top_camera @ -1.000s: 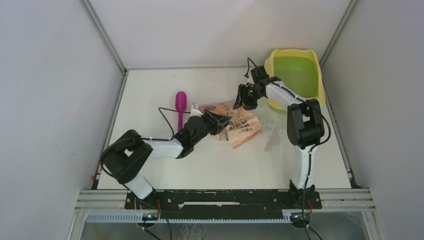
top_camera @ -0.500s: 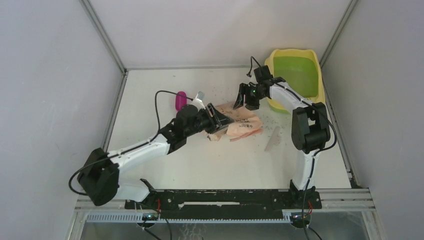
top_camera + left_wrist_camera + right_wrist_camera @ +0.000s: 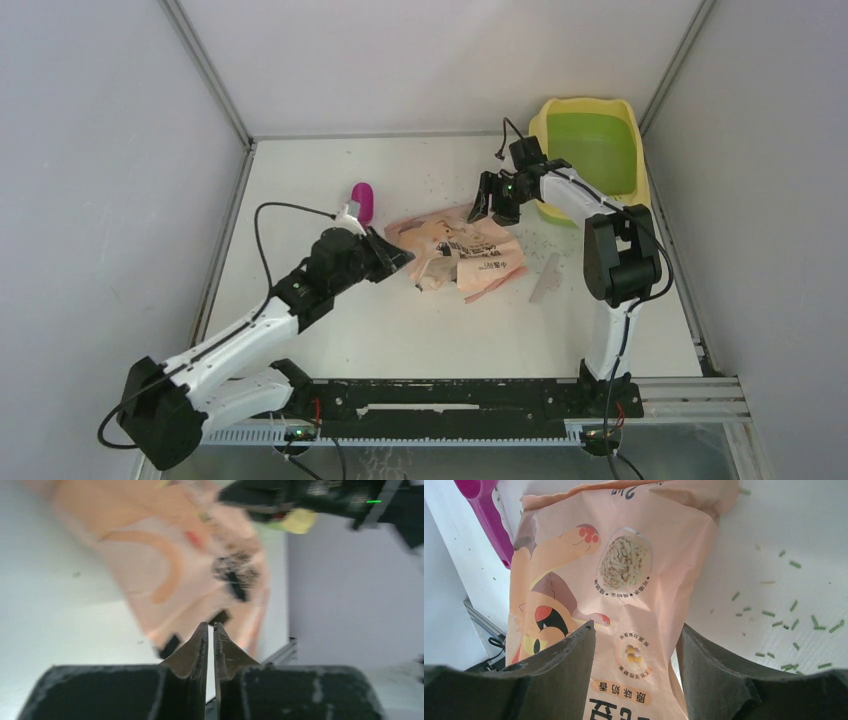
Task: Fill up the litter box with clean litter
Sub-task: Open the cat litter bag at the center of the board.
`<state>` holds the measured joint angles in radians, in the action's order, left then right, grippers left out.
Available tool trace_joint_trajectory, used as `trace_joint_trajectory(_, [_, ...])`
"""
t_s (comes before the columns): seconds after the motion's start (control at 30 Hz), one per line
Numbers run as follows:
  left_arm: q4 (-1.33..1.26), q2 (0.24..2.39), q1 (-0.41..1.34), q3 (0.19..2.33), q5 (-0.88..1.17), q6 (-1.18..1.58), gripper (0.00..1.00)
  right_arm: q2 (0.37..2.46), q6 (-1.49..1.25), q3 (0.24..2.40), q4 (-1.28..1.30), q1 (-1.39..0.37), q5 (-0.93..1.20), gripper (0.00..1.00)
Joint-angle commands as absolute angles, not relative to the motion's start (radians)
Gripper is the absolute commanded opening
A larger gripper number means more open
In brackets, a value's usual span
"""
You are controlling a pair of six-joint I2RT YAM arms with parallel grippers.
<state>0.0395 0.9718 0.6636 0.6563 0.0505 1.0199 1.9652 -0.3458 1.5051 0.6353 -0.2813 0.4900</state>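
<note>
Far right corner, litter box (image 3: 590, 140) just behind wide-spread right tool (image 3: 491, 210), left tool (image 3: 404, 258) closed, empty, beside bag (image 3: 475, 250).

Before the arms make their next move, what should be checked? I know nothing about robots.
1. Litter box ready to receive: ok, its green basin looks bare.
2. Bag gripped: not ok, it lies on the table; the left jaws are shut short of it, on nothing.
3. Right jaws ready to grasp: ok, wide apart over the bag.
4. Bag's mouth open: cannot tell.
5. Litter contained: not ok, granules lie scattered on the table.
6. Scoop out of the way: ok, left of the bag.
</note>
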Motion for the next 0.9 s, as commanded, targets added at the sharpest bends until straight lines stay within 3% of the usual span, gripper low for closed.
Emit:
trace_joint_trajectory(0.0, [0.082, 1.076, 0.631, 0.591, 0.016, 0.967, 0.07, 1.911, -0.351, 1.515, 0.602, -0.281, 0.508, 0.67])
trace_joint_trajectory(0.2, [0.036, 1.237, 0.602, 0.597, 0.012, 0.941, 0.0, 1.917, -0.348, 1.52, 0.613, -0.279, 0.503, 0.65])
trace_joint_trajectory(0.47, [0.059, 1.395, 0.586, 0.744, 0.012, 0.888, 0.0, 1.937, -0.339, 1.544, 0.631, -0.282, 0.502, 0.64])
trace_joint_trajectory(0.7, [0.096, 1.649, 0.585, 0.963, 0.145, 0.811, 0.0, 1.971, -0.318, 1.575, 0.656, -0.295, 0.483, 0.64])
trace_joint_trajectory(0.87, [0.08, 1.727, 0.601, 0.984, 0.201, 0.802, 0.0, 2.005, -0.317, 1.613, 0.66, -0.296, 0.48, 0.63])
